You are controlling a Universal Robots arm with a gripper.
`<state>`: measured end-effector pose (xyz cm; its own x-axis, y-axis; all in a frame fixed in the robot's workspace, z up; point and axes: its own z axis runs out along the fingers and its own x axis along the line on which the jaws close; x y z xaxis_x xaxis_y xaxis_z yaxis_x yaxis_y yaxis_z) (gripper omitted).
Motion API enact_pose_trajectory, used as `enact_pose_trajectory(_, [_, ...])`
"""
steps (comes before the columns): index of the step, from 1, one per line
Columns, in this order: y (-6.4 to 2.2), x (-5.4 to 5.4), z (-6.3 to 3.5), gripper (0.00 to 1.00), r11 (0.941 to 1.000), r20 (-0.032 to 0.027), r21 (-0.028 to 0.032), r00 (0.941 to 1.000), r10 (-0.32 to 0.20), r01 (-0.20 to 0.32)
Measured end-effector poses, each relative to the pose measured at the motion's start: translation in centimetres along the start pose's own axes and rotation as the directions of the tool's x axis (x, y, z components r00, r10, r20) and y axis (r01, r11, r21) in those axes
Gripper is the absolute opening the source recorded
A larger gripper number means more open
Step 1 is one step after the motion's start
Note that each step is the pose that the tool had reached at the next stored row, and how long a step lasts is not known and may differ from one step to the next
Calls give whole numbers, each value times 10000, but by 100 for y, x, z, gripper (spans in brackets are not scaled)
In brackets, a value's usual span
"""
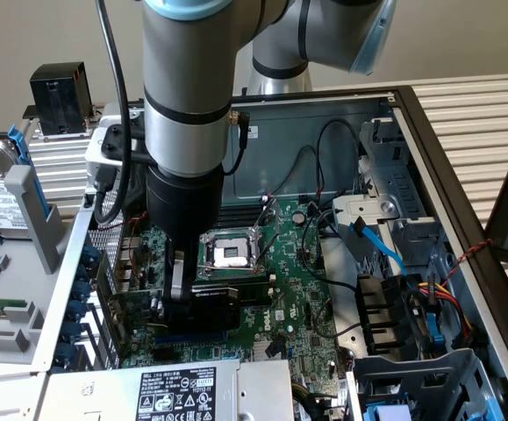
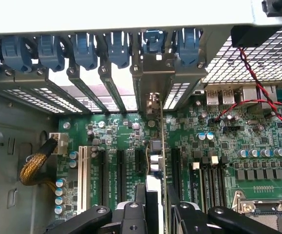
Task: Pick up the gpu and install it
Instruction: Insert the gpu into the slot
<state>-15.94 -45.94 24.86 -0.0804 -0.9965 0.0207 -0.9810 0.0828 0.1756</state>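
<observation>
Card held over the motherboard

The pincer (image 2: 155,207) grips the gpu (image 2: 158,161) edge-on, upright above the motherboard (image 2: 218,146) slots, its bracket at the case (image 2: 14,146) rear openings.

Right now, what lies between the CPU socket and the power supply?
In the exterior view, the gpu, held by the gripper, lies between the CPU socket and the power supply, over the motherboard.

In the exterior view, bare motherboard (image 1: 297,298) lies open at the gripper's (image 1: 179,294) three o'clock; the slot brackets (image 1: 104,298) crowd nine o'clock, and the power supply (image 1: 175,390) probably blocks six.
</observation>
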Motion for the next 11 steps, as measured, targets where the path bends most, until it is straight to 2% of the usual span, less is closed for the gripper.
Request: enact_pose_trajectory(11, [-2, 0, 7, 27, 10000, 1, 0, 10000, 0, 0])
